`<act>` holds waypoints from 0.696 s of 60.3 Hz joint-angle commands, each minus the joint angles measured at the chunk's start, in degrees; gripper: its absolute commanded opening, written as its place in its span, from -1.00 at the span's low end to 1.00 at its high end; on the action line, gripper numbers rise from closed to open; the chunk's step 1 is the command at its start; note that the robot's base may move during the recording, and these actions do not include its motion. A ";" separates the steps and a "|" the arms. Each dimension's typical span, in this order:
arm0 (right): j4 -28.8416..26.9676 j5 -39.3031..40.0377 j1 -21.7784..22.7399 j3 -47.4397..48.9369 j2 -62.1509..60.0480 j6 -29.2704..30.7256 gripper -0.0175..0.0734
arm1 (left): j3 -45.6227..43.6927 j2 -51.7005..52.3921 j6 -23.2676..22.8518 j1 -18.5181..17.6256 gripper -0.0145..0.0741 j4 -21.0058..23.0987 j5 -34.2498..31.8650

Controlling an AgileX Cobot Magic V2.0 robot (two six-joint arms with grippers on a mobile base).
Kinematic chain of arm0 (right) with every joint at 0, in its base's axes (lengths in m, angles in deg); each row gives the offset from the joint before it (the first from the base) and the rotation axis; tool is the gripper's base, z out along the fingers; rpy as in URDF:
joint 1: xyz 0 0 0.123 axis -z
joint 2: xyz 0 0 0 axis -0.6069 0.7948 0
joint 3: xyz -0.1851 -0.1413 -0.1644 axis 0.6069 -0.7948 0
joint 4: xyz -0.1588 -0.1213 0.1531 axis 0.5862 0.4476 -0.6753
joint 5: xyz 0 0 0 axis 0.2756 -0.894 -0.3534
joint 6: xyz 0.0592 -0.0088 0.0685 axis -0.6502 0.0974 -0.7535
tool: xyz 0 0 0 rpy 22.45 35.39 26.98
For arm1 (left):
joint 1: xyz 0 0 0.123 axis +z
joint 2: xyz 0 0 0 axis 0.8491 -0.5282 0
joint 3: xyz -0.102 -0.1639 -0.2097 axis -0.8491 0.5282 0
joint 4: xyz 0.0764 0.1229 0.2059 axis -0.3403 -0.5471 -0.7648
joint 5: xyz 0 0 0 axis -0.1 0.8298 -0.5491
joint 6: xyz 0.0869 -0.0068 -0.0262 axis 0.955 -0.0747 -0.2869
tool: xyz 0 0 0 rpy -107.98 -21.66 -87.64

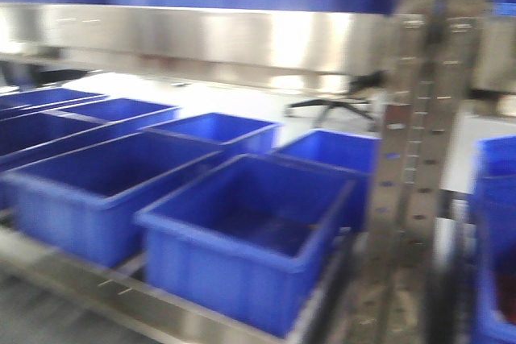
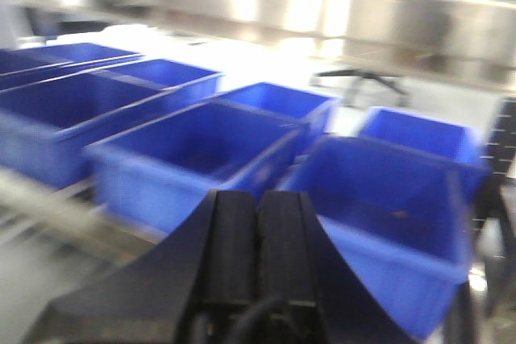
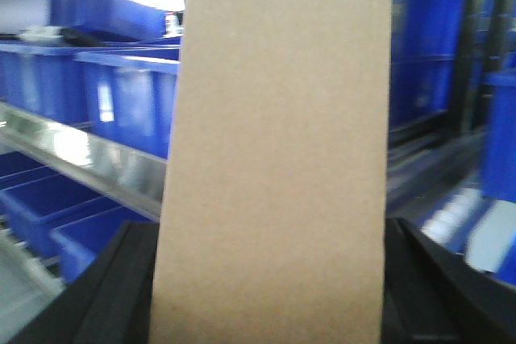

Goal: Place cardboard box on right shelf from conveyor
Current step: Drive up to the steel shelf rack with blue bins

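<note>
The cardboard box, plain tan and unmarked, fills the middle of the right wrist view and stands upright. My right gripper is shut on it, with a black finger pressed against each side. My left gripper is shut with nothing in it, its two black fingers pressed together above the blue bins. A shiny stainless-steel shelf lip runs across the top of the front view, and another steel lip shows left of the box. I cannot tell which one belongs to the right shelf. The conveyor shows right of the box.
Several open blue plastic bins stand in rows on the lower steel shelf. Perforated steel uprights rise at the right, with more blue bins beyond them. A black office chair base stands on the floor behind. All views are blurred.
</note>
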 commanded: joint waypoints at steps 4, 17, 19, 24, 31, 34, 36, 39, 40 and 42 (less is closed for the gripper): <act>0.86 6.32 0.30 1.65 0.73 0.70 -0.48 | 0.48 0.86 0.02 2.47 -0.93 0.34 -4.93; 0.86 6.32 0.30 1.65 0.73 0.70 -0.48 | 0.48 0.86 0.02 2.91 -0.94 0.34 -4.93; 0.86 6.32 0.30 1.65 0.73 0.70 -0.48 | 0.48 0.86 0.02 2.91 -0.94 0.34 -4.93; 0.86 6.32 0.30 1.65 0.73 0.70 -0.48 | 0.48 0.86 0.02 2.91 -0.94 0.34 -4.93; 0.86 6.32 0.30 1.65 0.73 0.70 -0.48 | 0.48 0.86 0.02 2.91 -0.94 0.34 -4.93; 0.86 6.32 0.30 1.65 0.73 0.70 -0.48 | 0.48 0.86 0.02 2.91 -0.94 0.34 -4.93; 0.86 6.32 0.30 1.65 0.73 0.70 -0.48 | 0.48 0.86 0.02 2.91 -0.94 0.34 -4.93; 0.86 6.32 0.30 1.65 0.73 0.70 -0.48 | 0.48 0.86 0.02 2.91 -0.94 0.34 -4.93; 0.86 6.32 0.30 1.65 0.73 0.70 -0.48 | 0.48 0.86 0.02 2.91 -0.94 0.34 -4.93; 0.86 6.32 0.30 1.65 0.73 0.70 -0.48 | 0.48 0.86 0.02 3.04 -0.94 0.34 -4.93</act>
